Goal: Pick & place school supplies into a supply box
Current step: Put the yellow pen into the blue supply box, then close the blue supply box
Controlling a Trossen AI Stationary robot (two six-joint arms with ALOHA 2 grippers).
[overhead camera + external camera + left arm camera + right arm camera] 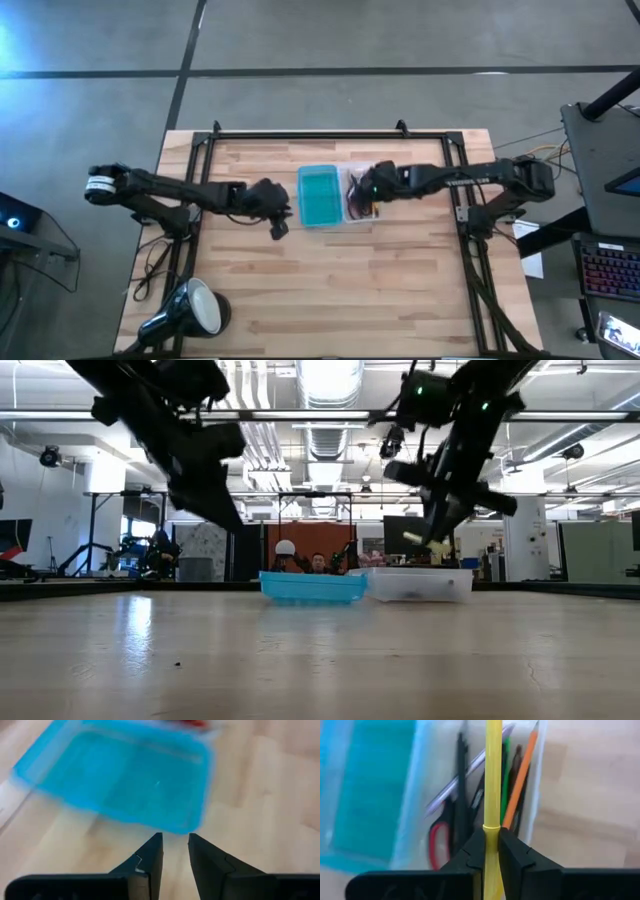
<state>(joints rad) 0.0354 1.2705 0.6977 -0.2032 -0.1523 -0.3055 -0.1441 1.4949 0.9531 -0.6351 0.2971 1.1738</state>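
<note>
The supply box lies open at mid table: its turquoise lid (322, 196) (125, 775) beside the clear tray (352, 213) (420, 584). In the tray (535, 795) lie red-handled scissors (436, 840), an orange pencil (520, 785), a green pen (506, 765) and dark pens. My right gripper (366, 190) (492, 842) hovers over the tray, shut on a yellow pen (493, 775). My left gripper (278, 216) (175, 851) hangs just left of the lid, above the table, narrowly open and empty. My right gripper pinches the yellow pen between its two fingers, just behind a ring on the shaft (493, 827). The pen lies along the fingers and sticks out forward over the tray. The gripper comes slanting down from the table's right. The pen (430, 543) is lifted clear above the tray.
A black-and-white round lamp (196, 308) lies at the table's near left corner. A black frame (330, 134) runs along the table's far edge and down both sides. Bare wood spreads across the near half of the table (380, 290).
</note>
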